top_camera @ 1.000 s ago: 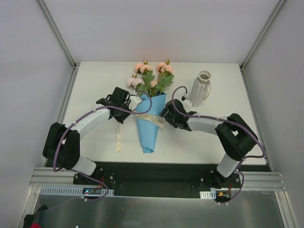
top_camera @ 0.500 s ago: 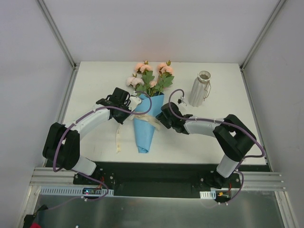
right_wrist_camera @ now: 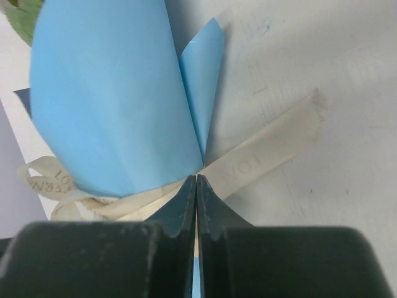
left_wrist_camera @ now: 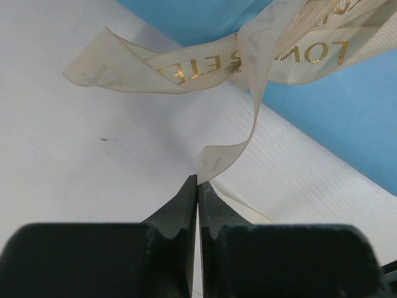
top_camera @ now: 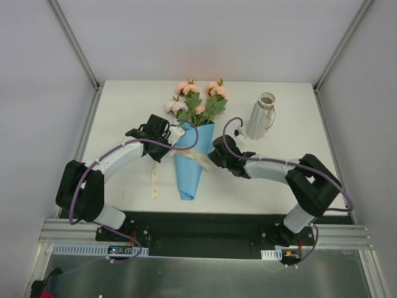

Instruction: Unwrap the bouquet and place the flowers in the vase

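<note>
The bouquet [top_camera: 189,146] lies on the white table [top_camera: 124,105], blooms toward the far edge, its cream ribbon [top_camera: 200,159] tied round the blue paper cone [top_camera: 188,174]. Only one gripper is clamped on that ribbon: the left gripper [left_wrist_camera: 197,186] pinches a loose tail, the right gripper [right_wrist_camera: 196,186] is shut on nothing just above the band close against the cone. The vase [top_camera: 262,117] stands upright at far right, apart.

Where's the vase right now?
In the top view the vase stands on the far right part of the table, right of the flowers and beyond the right gripper, touching neither.
</note>
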Robot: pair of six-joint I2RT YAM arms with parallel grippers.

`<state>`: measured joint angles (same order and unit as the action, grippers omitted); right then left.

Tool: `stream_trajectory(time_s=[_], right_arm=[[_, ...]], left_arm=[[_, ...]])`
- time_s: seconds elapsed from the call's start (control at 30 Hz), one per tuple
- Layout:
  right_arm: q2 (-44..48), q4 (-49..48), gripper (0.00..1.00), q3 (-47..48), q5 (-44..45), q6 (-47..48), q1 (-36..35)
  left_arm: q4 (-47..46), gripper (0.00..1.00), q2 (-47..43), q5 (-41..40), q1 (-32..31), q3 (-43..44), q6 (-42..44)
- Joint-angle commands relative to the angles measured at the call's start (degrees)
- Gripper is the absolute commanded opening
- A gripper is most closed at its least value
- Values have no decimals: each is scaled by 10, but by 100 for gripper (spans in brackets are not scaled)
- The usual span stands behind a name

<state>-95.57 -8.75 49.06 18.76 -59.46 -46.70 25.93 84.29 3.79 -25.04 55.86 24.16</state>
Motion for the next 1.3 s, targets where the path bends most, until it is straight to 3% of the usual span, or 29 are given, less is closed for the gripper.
stream_trajectory(time_s=[0.0,0.07,0.1,0.2,0.67,1.0,1.27], right_arm=[[76,-5,9,-29,24,42,-3],[79,-34,35,-37,-2,56,-6],[83,-48,56,-39,-7,64,-9],[79,-73,66,-22,-6,99,-33],[48,-103,62,10,-71,66,-61],[110,-96,63,-39,-72,57,-74],[55,-164,61,-34,-87,39,-67]], left_arm=[[7,0,-20,-1,1,0,15],[7,0,-19,-1,1,-1,15],[7,0,-19,0,1,0,15],[6,0,-19,3,1,2,11],[13,0,-28,-4,2,-2,9],[13,0,-31,-5,2,-7,16],[13,0,-30,-5,2,-4,16]])
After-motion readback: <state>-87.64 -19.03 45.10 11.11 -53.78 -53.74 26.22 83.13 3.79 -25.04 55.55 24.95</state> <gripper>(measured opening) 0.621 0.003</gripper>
